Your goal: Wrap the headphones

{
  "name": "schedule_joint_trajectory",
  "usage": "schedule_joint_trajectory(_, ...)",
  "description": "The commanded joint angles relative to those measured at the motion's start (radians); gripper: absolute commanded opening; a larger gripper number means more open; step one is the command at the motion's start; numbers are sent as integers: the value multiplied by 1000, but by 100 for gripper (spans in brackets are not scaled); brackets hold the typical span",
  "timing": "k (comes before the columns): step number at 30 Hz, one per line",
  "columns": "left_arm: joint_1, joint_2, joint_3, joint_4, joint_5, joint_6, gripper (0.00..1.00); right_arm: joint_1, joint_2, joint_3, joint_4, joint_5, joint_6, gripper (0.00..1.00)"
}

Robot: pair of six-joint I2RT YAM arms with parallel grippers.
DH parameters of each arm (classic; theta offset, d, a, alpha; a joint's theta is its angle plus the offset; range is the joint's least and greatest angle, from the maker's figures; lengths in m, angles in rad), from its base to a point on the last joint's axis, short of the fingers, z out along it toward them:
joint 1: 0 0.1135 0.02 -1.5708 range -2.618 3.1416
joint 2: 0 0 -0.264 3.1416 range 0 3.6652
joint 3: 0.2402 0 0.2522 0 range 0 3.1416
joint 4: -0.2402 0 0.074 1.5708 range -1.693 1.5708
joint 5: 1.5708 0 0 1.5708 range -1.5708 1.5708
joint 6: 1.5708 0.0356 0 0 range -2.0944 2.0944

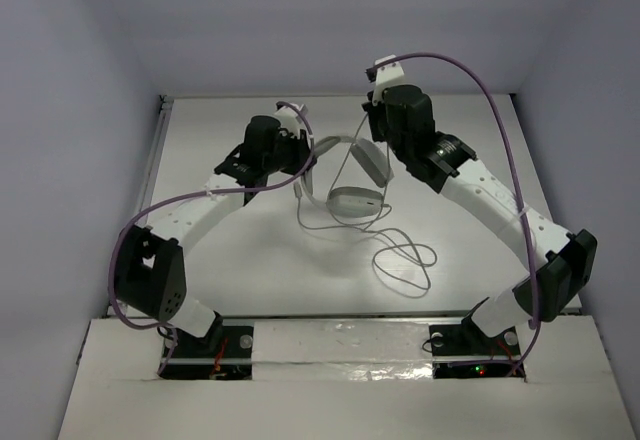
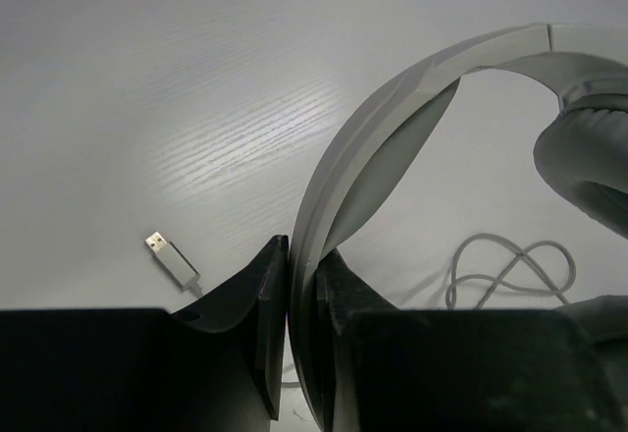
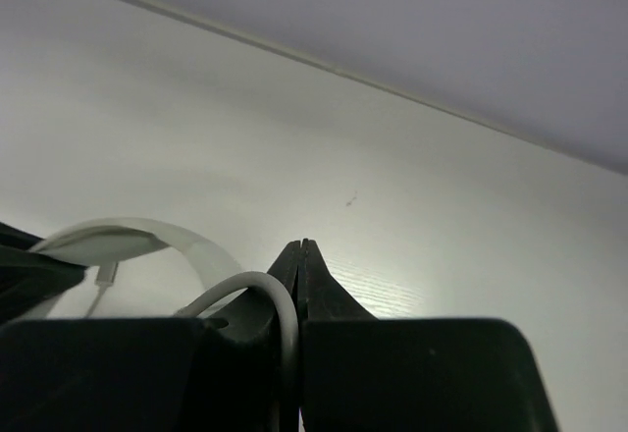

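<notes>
The pale-grey headphones (image 1: 352,198) are held up above the table, the headband (image 2: 392,128) arching up. My left gripper (image 2: 304,250) is shut on the middle of the headband, also seen from above (image 1: 307,160). The thin grey cable (image 1: 405,260) trails in loose loops toward the near side, and its USB plug (image 2: 172,258) rests on the table left of my left fingers. My right gripper (image 3: 301,245) is shut on a stretch of cable (image 3: 283,314), held above the table behind the headphones (image 1: 368,112). The headband (image 3: 128,239) shows at its lower left.
White walls close the table (image 1: 240,260) in at the back and on both sides. Purple arm cables (image 1: 490,90) arc over the right arm and hang beside the left arm. Loose cable loops (image 2: 510,270) lie right of the left gripper.
</notes>
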State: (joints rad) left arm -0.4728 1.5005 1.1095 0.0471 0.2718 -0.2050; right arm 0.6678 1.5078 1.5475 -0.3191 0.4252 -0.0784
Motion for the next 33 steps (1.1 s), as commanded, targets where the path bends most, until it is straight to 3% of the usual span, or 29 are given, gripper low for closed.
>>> schedule_joint_trajectory(1,8,-97,53,71,61,-16,0,-25,-60,-12,98,96,25,0)
schedule_joint_trajectory(9,28,-118,142,-35,245,55,0,-70,-8,-1,104,-51,23,9)
schedule_joint_trajectory(13,52,-123,141,-1,378,41,0,-70,-9,-30,130,-75,29,23)
schedule_joint_trajectory(19,65,-83,220,-119,428,85,0,-117,12,-15,140,-158,54,23)
schedule_joint_trajectory(23,146,-144,161,19,518,-17,0,-117,-18,-96,187,-155,80,20)
schedule_joint_trajectory(28,200,-149,205,16,569,-56,0,-117,-78,-236,323,-167,205,12)
schedule_joint_trajectory(33,212,-161,236,56,609,-115,0,-117,-86,-315,419,-294,264,12)
